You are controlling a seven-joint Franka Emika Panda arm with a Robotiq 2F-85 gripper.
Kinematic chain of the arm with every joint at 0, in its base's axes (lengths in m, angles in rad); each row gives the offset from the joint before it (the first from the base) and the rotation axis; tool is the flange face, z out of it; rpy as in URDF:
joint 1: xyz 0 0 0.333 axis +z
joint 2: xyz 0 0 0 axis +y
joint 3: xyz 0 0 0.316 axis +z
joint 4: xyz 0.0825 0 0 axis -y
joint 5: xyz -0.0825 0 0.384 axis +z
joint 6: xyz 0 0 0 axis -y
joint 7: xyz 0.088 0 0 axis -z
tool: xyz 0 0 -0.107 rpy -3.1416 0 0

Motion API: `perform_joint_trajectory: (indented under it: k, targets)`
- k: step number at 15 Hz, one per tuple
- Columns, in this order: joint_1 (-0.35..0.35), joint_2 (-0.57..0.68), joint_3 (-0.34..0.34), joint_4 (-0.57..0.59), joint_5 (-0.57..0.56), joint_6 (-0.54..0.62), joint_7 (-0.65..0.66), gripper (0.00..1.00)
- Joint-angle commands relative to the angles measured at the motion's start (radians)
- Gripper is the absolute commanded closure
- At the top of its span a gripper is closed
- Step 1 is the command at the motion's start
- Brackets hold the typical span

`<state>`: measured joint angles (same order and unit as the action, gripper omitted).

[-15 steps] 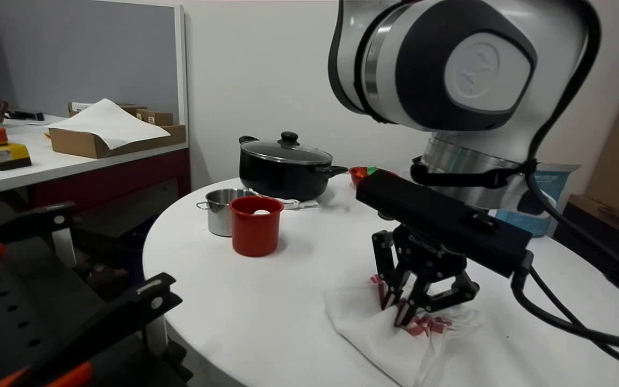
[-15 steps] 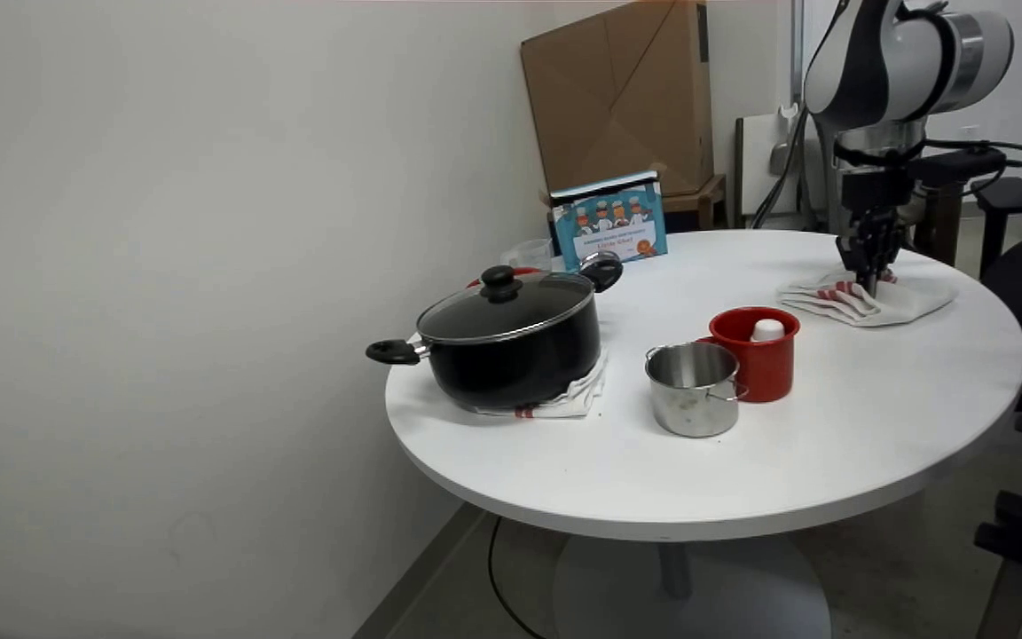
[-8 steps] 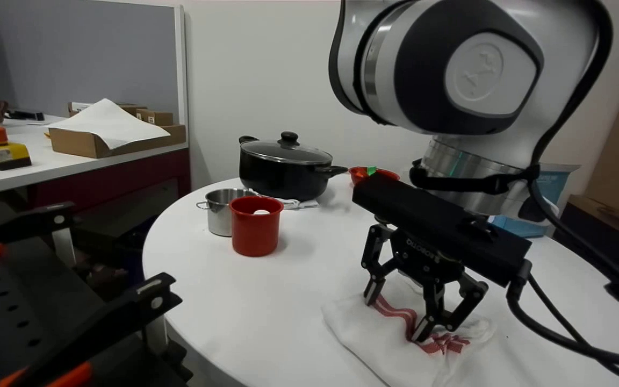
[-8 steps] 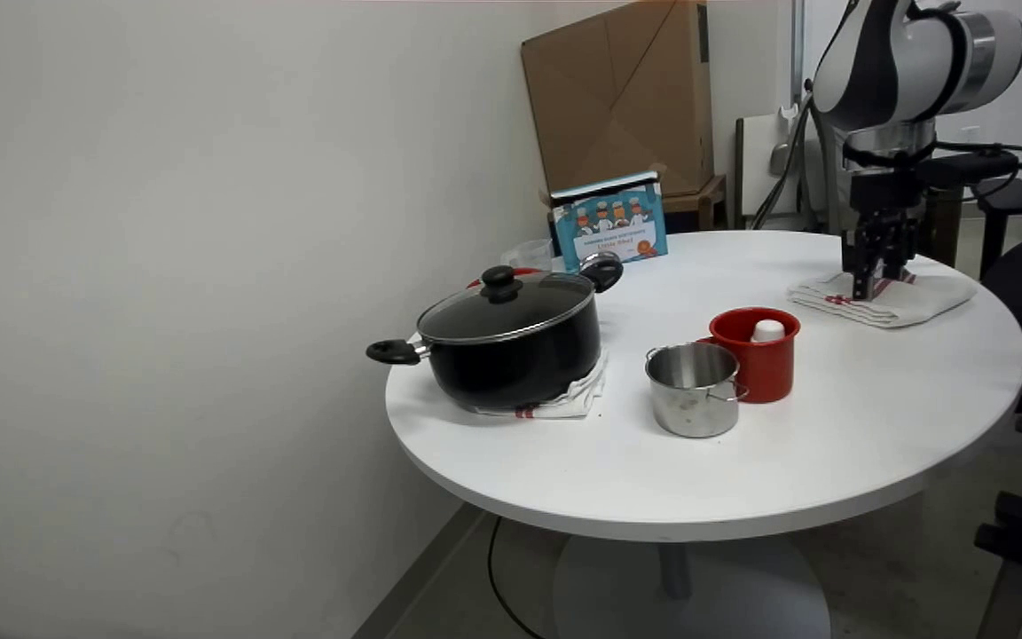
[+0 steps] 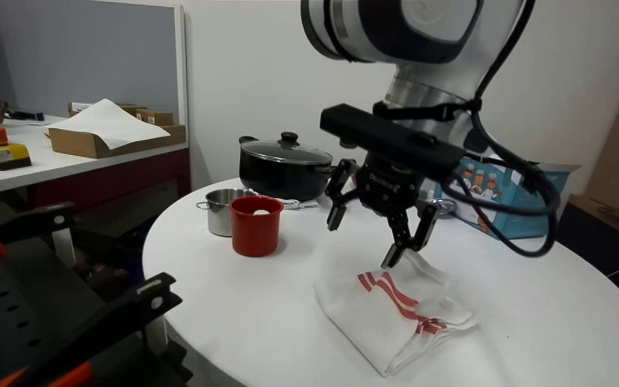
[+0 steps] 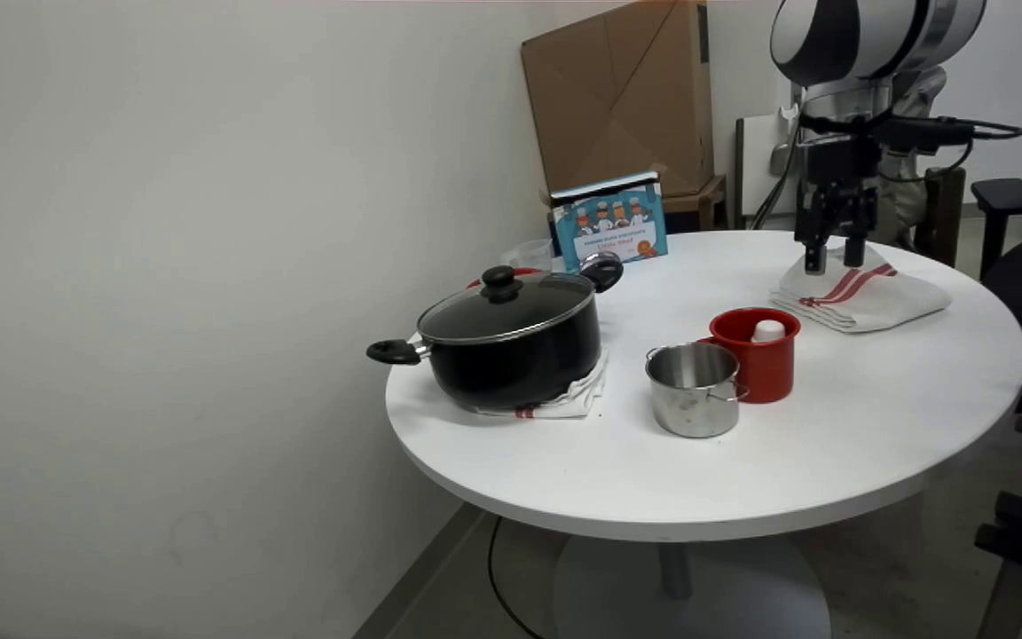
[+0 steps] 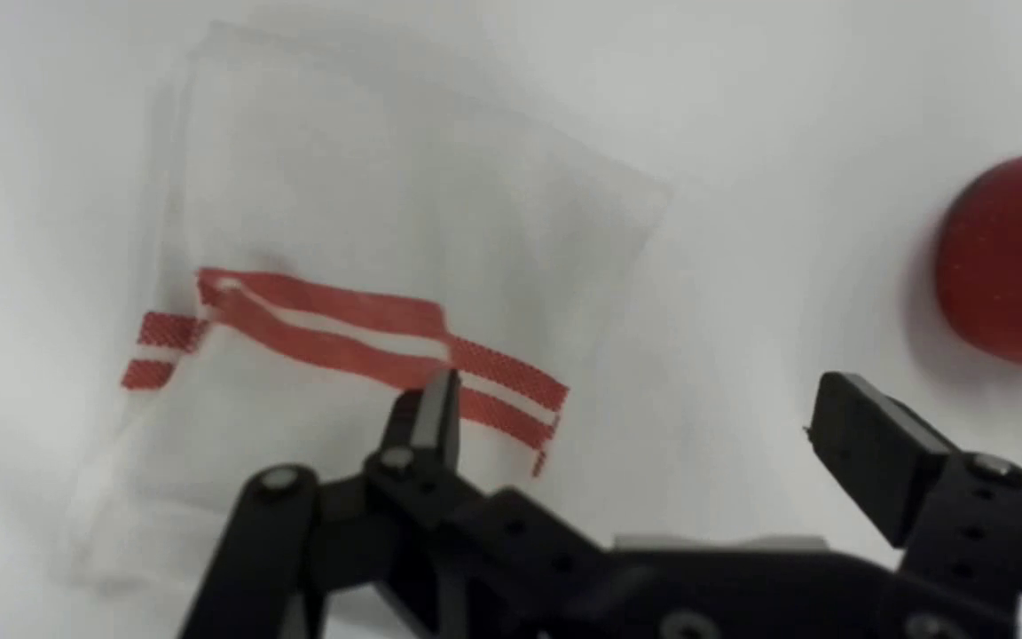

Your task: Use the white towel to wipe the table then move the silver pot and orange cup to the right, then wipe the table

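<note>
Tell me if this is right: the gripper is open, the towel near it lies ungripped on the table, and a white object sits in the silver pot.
Not quite: the white object sits in the red cup, not the silver pot, as both exterior views show. The rest holds: the gripper is open, and the towel near it lies ungripped on the table.

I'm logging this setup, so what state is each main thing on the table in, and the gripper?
Gripper: open, holding nothing, above the table.
White towel: folded, lying on the table.
Red cup: upright, uncovered, white object inside.
Silver pot: upright, uncovered, inside bottom hidden.
Black pot: lid on, striped cloth poking out at its base.
Blue package: standing; open or sealed, can't tell.
</note>
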<state>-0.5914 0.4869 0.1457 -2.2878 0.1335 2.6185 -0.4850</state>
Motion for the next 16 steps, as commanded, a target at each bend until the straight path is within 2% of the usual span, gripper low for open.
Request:
perform_joint_trajectory:
  k: [1, 4, 9, 13, 16]
  targets:
    - [0.096, -0.155, -0.031, -0.069, 0.034, -0.084, 0.017, 0.0]
    - [0.185, -0.23, -0.043, -0.098, 0.061, -0.126, 0.017, 0.0]
    - [0.328, -0.276, -0.027, -0.143, 0.144, -0.108, 0.028, 0.0]
    - [0.412, -0.289, -0.017, -0.161, 0.21, -0.107, 0.053, 0.0]
    - [0.456, -0.286, -0.022, -0.167, 0.211, -0.098, 0.09, 0.0]
